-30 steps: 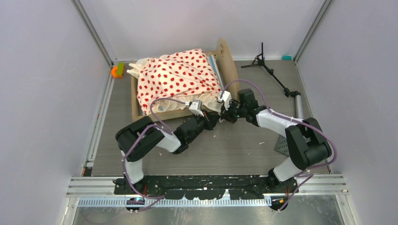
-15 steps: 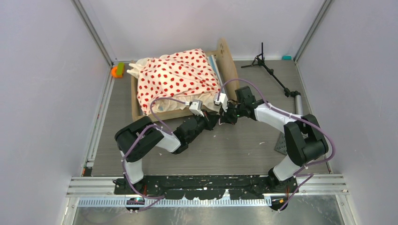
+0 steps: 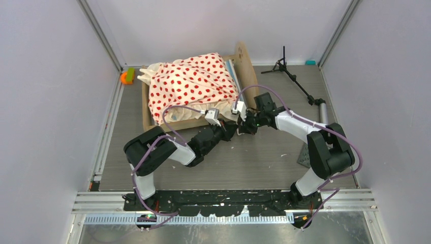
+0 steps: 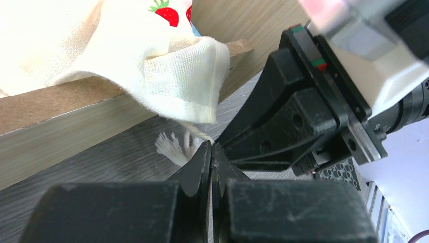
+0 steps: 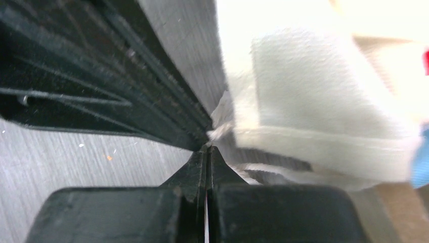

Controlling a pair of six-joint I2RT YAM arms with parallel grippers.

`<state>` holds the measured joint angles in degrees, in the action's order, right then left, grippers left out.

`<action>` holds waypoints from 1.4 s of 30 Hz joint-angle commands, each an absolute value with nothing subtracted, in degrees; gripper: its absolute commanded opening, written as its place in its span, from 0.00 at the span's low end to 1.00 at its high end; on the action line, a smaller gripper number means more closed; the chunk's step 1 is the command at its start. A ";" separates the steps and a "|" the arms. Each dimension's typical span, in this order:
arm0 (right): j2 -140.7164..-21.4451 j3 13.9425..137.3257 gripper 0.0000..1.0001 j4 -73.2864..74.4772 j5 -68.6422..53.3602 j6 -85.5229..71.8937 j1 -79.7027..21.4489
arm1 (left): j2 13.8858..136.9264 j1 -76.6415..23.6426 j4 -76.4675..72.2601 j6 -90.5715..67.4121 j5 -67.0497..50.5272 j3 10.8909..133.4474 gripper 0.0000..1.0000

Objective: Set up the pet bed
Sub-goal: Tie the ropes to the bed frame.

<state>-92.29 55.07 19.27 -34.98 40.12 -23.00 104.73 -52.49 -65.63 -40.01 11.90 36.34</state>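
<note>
Bed (image 3: pixel 245 63) has its cloth (image 3: pixel 193 84) bunched on top; you need to smooth it. Your left tool (image 4: pixel 211 152) and right tool (image 5: pixel 206 152) are pressed together by its corner.

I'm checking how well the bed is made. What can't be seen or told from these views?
- Mattress: top view, almost all under the dotted bedding; only a sliver shows.
- Left gripper: left wrist view, shut at the fringe; whether it pinches a thread is too small to tell.
- Right gripper: right wrist view, bedding blurred by closeness; contact unclear.
</note>
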 commanded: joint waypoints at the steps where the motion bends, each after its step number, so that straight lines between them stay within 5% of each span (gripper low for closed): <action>1: -92.30 54.95 0.00 10.60 -34.36 37.77 -22.93 | 101.88 -53.09 -68.32 -38.95 9.78 37.05 0.00; 10: -94.50 55.11 0.00 6.71 -35.65 37.73 -22.91 | 101.32 -53.09 -66.95 -39.03 9.43 37.52 0.04; 15: -94.90 55.14 0.00 5.34 -37.17 37.31 -22.93 | 100.61 -53.09 -64.32 -39.11 9.68 37.91 0.25; 21: -95.94 55.76 0.00 5.30 -38.56 37.97 -22.90 | 98.11 -53.09 -62.61 -38.56 10.88 36.21 0.34; 33: -96.79 57.40 0.00 10.45 -40.34 44.38 -22.84 | 89.71 -52.49 -46.08 -41.25 16.84 34.90 0.37; 42: -96.88 57.70 0.00 10.84 -40.64 45.18 -22.82 | 92.32 -51.50 -40.16 -45.21 19.09 37.69 0.27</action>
<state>-97.03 55.61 10.98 -38.85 43.64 -23.00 91.79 -51.79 -42.68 -43.64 15.73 35.29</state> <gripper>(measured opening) 0.017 0.278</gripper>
